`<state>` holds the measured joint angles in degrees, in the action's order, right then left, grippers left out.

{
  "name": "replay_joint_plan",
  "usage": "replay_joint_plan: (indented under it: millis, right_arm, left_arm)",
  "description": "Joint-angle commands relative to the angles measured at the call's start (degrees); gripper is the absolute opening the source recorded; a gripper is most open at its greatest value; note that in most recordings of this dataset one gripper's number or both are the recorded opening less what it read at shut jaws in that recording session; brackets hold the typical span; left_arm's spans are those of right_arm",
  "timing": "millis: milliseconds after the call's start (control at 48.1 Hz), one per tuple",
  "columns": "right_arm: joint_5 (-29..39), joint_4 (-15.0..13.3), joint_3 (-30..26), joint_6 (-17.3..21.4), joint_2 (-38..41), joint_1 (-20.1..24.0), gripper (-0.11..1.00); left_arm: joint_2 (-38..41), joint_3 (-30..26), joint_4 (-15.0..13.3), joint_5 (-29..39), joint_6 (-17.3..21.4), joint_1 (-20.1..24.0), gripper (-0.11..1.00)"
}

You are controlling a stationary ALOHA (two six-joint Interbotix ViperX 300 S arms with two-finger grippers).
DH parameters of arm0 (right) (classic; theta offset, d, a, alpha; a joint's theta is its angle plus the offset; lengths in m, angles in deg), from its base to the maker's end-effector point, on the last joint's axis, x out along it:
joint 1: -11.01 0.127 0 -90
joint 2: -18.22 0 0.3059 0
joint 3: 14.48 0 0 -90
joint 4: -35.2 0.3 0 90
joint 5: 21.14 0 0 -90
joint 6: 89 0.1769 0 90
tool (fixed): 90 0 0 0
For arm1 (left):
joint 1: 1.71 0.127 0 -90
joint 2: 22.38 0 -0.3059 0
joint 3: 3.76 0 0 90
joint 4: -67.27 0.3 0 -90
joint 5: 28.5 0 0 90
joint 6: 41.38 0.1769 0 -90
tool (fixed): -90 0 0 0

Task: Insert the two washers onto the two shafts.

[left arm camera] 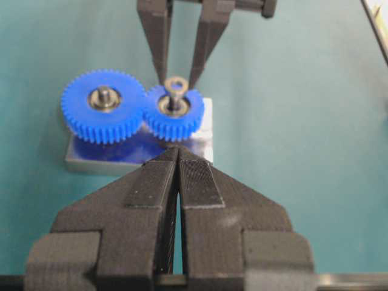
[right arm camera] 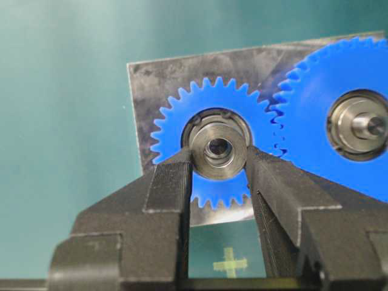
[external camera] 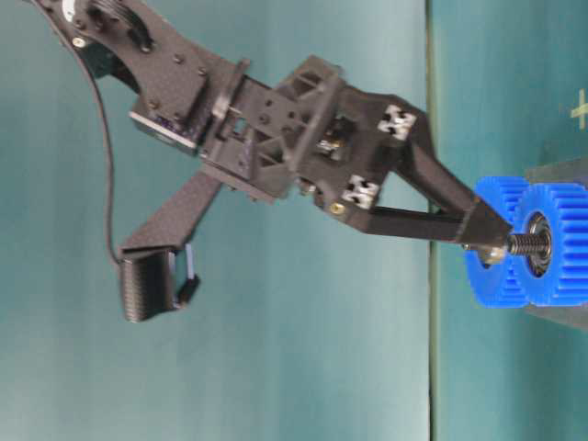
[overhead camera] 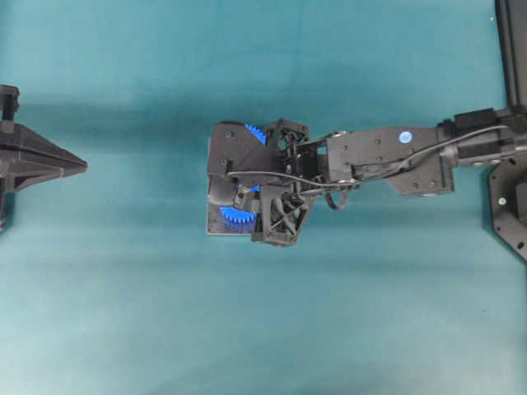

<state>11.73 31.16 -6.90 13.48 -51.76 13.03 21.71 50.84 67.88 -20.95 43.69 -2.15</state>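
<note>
The right gripper [right arm camera: 218, 176] pinches the washer [right arm camera: 219, 148], its hole directly over the threaded shaft [left arm camera: 173, 102] of the small blue gear [right arm camera: 209, 148]. The left gripper [left arm camera: 177, 159], pressed together, waits well apart.

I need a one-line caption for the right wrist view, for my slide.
Right end effector holds the washer over the smaller blue gear, beside the larger gear.

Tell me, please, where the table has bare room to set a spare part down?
Bare cloth lies between the left gripper and the metal plate, and along the near and far edges. Around the blue gears it is crowded by the right gripper.
</note>
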Motion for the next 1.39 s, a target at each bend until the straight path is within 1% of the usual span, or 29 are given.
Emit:
replay_joint_plan:
  millis: [0,187,520,1373]
  right_arm:
    - [-0.9,-0.1,-1.7,-0.4,-0.9,0.1,0.31]
    - [-1.1,-0.1,-1.8,-0.4,-0.4,0.1,0.31]
    - [1.0,-0.1,-1.6,-0.4,-0.4,0.1,0.31]
    - [0.2,-0.1,-2.2,-0.4,0.1,-0.2,0.32]
  left_arm:
    - [0.3,-1.3,0.2,-0.5,0.0,0.1,0.01]
    - [0.3,-1.3,0.2,-0.5,-0.1,0.1,0.01]
    - [0.3,-1.4,0.2,-0.5,-0.2,0.1,0.01]
    - [0.3,-1.1,0.2,-0.5,-0.6,0.1,0.01]
